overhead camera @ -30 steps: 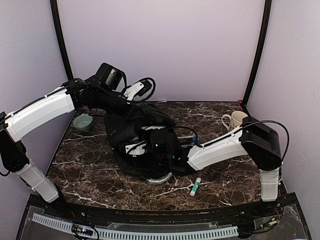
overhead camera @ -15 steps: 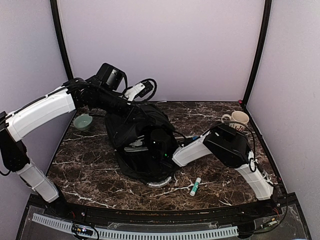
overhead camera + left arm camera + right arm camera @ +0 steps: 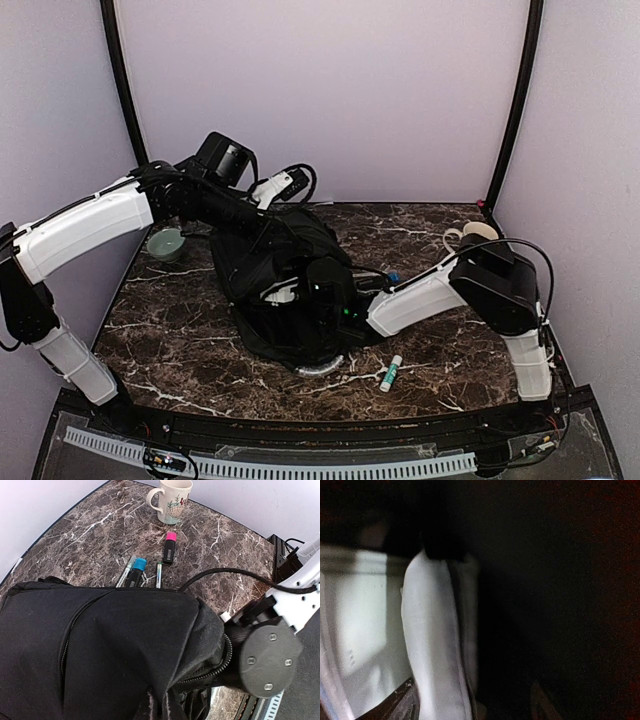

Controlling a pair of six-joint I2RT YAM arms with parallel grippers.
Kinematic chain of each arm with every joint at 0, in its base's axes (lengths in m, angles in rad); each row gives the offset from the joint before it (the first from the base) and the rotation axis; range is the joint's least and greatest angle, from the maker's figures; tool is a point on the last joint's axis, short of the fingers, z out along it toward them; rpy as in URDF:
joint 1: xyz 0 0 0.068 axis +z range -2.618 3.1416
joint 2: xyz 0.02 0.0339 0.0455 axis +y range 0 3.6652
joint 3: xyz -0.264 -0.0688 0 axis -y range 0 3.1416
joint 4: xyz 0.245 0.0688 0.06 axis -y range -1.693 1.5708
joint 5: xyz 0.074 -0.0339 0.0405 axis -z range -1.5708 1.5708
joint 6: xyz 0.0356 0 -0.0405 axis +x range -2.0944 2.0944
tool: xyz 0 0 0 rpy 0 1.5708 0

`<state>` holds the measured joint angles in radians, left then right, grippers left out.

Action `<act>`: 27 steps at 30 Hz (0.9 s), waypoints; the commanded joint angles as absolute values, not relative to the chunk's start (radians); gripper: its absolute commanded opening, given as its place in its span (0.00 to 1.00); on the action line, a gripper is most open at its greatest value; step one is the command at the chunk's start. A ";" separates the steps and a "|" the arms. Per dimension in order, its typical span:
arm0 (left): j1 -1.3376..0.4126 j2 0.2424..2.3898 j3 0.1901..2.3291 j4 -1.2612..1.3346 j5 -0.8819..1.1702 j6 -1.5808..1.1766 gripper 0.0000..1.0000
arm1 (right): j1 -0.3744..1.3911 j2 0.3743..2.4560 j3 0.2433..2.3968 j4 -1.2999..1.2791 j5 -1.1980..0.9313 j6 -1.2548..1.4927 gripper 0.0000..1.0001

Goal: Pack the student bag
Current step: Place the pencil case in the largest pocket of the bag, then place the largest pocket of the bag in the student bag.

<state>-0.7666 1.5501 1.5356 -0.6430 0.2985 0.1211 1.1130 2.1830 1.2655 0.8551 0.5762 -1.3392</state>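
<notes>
Inside the student bag (image 3: pixel 262 262) as before, right hand (image 3: pixel 320 291), state indiscernible; left hand (image 3: pixel 268 195) clenched on it

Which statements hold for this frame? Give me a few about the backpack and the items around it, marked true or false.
The right arm reaches into the backpack. True.
The mug lies on its side. False: it stands upright.
A green bowl sits left of the backpack. True.
The glue stick is inside the backpack. False: it lies on the table, in front of the backpack.
</notes>
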 commanded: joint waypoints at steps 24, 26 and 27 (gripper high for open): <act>-0.703 1.497 1.215 -0.456 0.263 0.131 0.00 | 1.236 1.604 1.132 -0.417 -0.169 -0.602 0.78; -0.703 1.503 1.181 -0.456 0.267 0.123 0.00 | 1.204 1.553 1.145 -0.498 -0.254 -0.582 0.76; -0.703 1.506 1.165 -0.453 0.270 0.116 0.00 | 1.185 1.532 1.163 -0.536 -0.302 -0.567 0.75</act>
<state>-0.7238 1.5364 1.2247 -0.4736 0.3210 0.1337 1.2354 1.6238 1.1149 -0.3256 -0.0715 -0.6529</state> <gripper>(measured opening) 0.029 0.766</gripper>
